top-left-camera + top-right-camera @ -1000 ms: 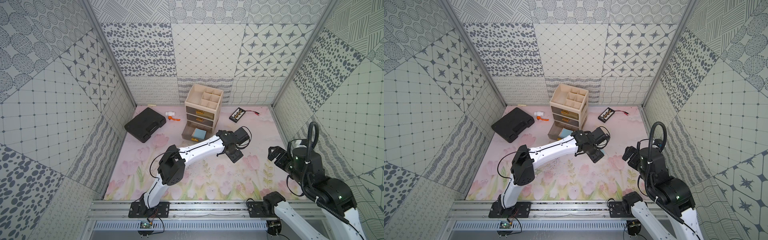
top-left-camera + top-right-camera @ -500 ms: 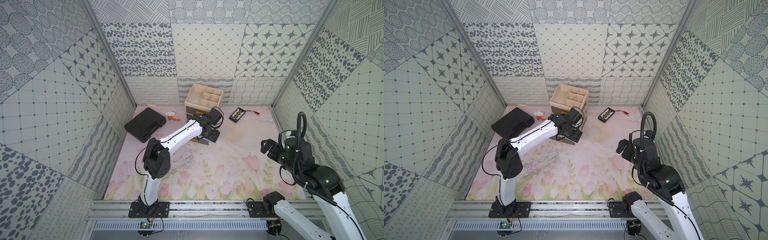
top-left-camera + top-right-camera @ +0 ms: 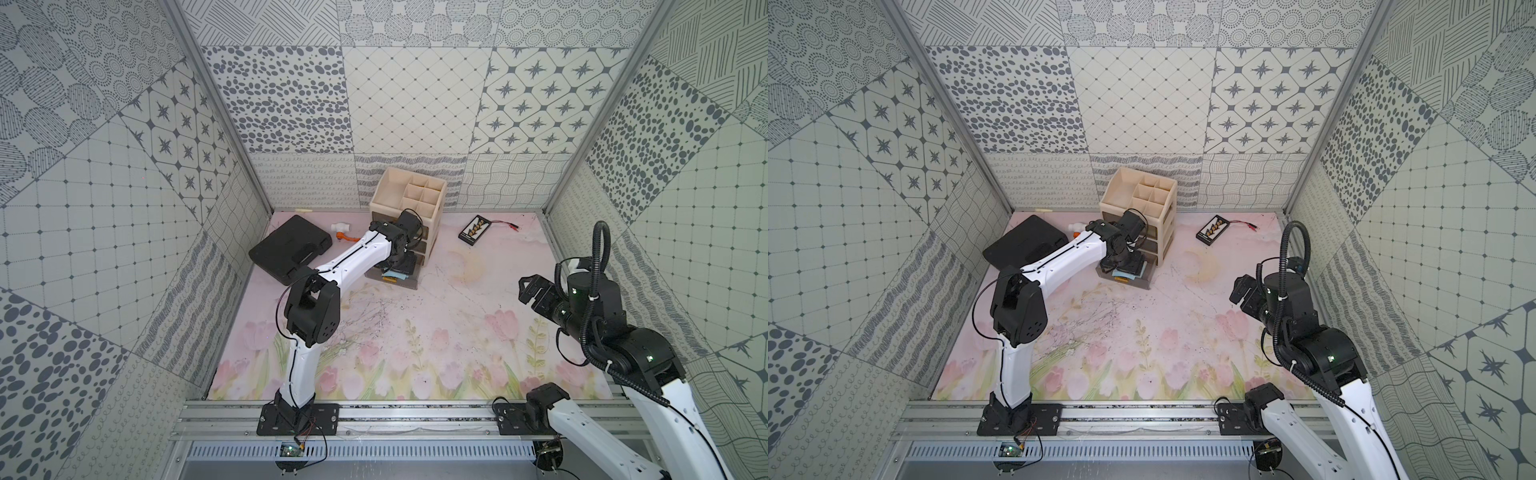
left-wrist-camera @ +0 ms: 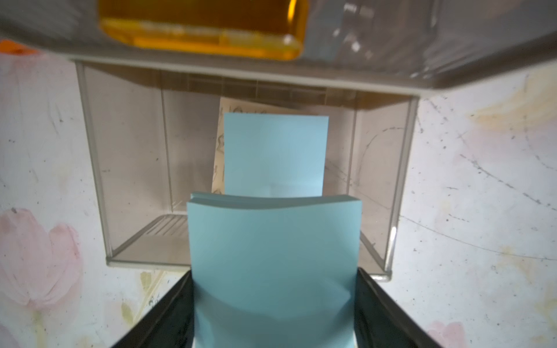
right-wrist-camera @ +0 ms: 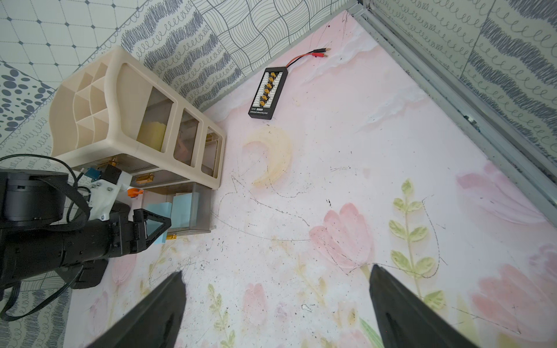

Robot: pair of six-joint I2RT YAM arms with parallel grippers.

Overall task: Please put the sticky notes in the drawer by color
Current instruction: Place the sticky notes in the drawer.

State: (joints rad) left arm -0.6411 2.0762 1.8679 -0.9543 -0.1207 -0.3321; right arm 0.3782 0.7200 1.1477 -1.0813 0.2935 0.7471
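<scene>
My left gripper (image 4: 274, 301) is shut on a light blue sticky note (image 4: 274, 256), which bows between the black fingers (image 4: 168, 310). It hangs over the pulled-out bottom drawer (image 4: 96, 168) of the cream drawer unit (image 3: 409, 199). A second blue sticky note (image 4: 275, 153) lies inside that drawer on a printed paper. Both top views show the left gripper (image 3: 399, 266) (image 3: 1125, 266) at the drawer front. Yellow sticky notes (image 5: 152, 134) show through the side of the top drawer. My right gripper (image 3: 530, 289) (image 5: 275, 289) hangs open and empty over the mat's right side.
A black case (image 3: 291, 249) lies at the back left, with a small white and orange item (image 3: 343, 230) beside it. A black connector board (image 3: 473, 228) with a red lead lies right of the drawer unit. Patterned walls close in three sides.
The left arm has swung from the middle of the mat back to the open bottom drawer, carrying the blue note. The right arm has shifted slightly toward the back wall.
</scene>
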